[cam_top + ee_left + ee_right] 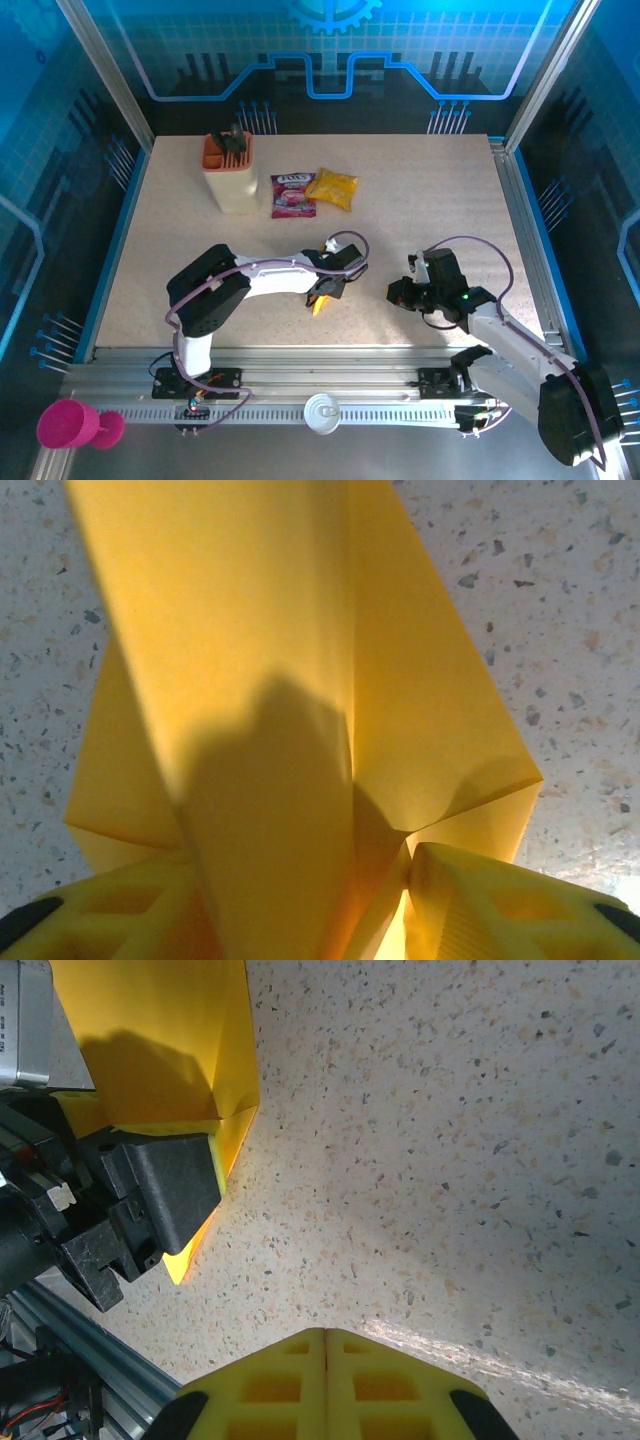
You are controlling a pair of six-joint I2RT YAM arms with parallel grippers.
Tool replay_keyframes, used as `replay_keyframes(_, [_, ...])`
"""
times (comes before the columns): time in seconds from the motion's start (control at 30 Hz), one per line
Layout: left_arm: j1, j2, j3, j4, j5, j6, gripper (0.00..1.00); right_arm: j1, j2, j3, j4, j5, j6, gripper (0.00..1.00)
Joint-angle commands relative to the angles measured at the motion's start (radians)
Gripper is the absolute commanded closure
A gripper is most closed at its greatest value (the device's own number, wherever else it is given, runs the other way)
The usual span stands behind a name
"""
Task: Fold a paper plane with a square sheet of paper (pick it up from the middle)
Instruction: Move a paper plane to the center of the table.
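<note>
readable text: none | purple-red packet (pixel 293 194): white print on front, too small to read

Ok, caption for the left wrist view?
Folded paper plane between parted fingers of the left gripper, over speckled table.

Speckled beige table (pixel 420 200) (aluminium-railed at its edges) inside glowing blue walls (pixel 60 120).

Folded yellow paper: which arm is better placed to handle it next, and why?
Left. The left gripper stands open around the folded paper; the right gripper is shut over bare table, apart from it.
</note>
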Motion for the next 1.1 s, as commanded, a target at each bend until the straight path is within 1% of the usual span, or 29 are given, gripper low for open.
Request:
replay_keyframes(0.0, [-0.012, 0.047, -0.030, -0.025, 0.027, -0.039, 0.45, 0.014, -0.015, 0.030, -0.030, 0.005, -0.019, 0.94])
replay_keyframes(0.07, [-0.013, 0.025, -0.030, -0.028, 0.022, -0.052, 0.42, 0.014, -0.020, 0.034, -0.036, 0.003, -0.023, 0.93])
replay_keyframes(0.13, [-0.013, 0.011, -0.036, -0.011, 0.035, -0.060, 0.38, 0.014, -0.020, 0.036, -0.035, 0.002, -0.024, 0.93])
replay_keyframes(0.23, [-0.014, 0.027, -0.050, 0.015, 0.063, -0.077, 0.35, 0.013, -0.023, 0.031, -0.030, 0.000, -0.022, 0.93])
replay_keyframes(0.37, [-0.012, 0.068, -0.074, 0.054, 0.098, -0.111, 0.35, 0.016, -0.031, 0.030, -0.032, 0.001, -0.018, 0.93])
replay_keyframes(0.47, [-0.013, 0.068, -0.066, 0.039, 0.090, -0.117, 0.35, 0.017, -0.033, 0.034, -0.034, -0.005, -0.020, 0.93])
replay_keyframes(0.67, [-0.012, 0.006, -0.010, -0.031, 0.046, -0.083, 0.35, 0.016, -0.037, 0.036, -0.028, -0.015, -0.021, 0.92])
replay_keyframes(0.83, [-0.013, -0.019, 0.048, -0.070, 0.042, -0.049, 0.34, 0.016, -0.037, 0.038, -0.023, -0.016, -0.020, 0.92])
replay_keyframes(1.07, [-0.013, -0.023, 0.083, -0.087, 0.043, -0.027, 0.33, 0.017, -0.037, 0.037, -0.021, -0.017, -0.024, 0.92])
